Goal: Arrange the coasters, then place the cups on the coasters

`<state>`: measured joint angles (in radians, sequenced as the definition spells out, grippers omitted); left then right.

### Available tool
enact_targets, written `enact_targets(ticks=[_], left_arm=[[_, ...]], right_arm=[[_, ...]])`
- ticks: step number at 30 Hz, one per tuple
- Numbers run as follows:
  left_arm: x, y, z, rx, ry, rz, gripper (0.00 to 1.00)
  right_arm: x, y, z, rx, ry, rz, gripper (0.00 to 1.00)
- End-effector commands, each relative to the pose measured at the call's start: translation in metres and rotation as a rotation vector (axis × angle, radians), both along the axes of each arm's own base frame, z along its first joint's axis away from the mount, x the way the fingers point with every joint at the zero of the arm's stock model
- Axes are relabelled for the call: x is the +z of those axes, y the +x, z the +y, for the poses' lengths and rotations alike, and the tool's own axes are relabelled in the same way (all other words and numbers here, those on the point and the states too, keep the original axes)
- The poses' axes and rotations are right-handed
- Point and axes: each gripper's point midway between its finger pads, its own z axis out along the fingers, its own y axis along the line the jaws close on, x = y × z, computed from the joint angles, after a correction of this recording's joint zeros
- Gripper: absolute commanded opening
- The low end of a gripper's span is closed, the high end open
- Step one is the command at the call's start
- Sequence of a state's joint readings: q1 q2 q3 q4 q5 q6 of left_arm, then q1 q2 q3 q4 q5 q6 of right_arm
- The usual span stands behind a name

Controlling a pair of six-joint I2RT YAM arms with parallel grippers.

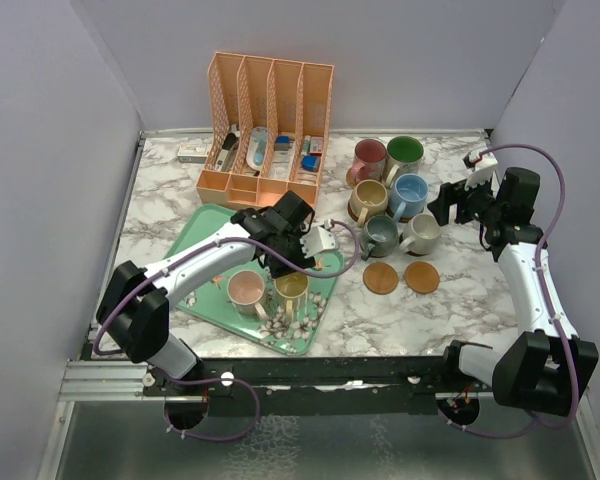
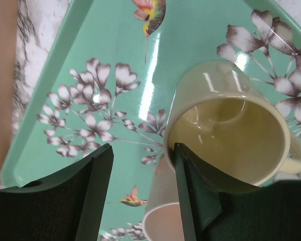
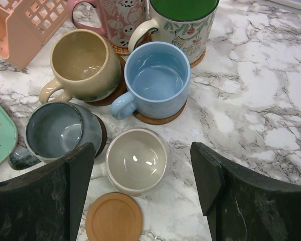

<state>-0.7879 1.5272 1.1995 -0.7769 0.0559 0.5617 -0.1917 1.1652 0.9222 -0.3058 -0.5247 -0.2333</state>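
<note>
On the green floral tray (image 1: 205, 232) stand a pink cup (image 1: 247, 290) and a yellow cup (image 1: 291, 289). My left gripper (image 1: 305, 262) hovers just behind them, open. In the left wrist view its right finger (image 2: 190, 196) overlaps the yellow cup's (image 2: 231, 135) near rim, and only the tray and the pink cup (image 2: 165, 218) show in the gap at the left gripper (image 2: 143, 150). Six cups stand at centre right, among them blue (image 3: 155, 78), tan (image 3: 83, 63) and grey-blue (image 3: 57, 130), each on a coaster. My right gripper (image 3: 143, 150) is open above the cream cup (image 3: 136, 159). Two bare coasters (image 1: 380, 277) (image 1: 421, 277) lie in front.
An orange slotted desk organizer (image 1: 268, 125) with small items stands at the back, behind the tray. A maroon-pink cup (image 1: 368, 158) and a green-lined cup (image 1: 404, 155) form the back row. Grey walls close in the marble table (image 1: 460, 300) on three sides.
</note>
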Motion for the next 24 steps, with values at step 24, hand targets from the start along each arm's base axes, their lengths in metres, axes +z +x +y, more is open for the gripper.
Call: enact_targets(ticks=[24], left_arm=[[-0.004, -0.035, -0.045, -0.026, -0.125, 0.284, 0.33]], right_arm=[[-0.006, 0.002, -0.002, -0.001, -0.007, -0.004, 0.77]])
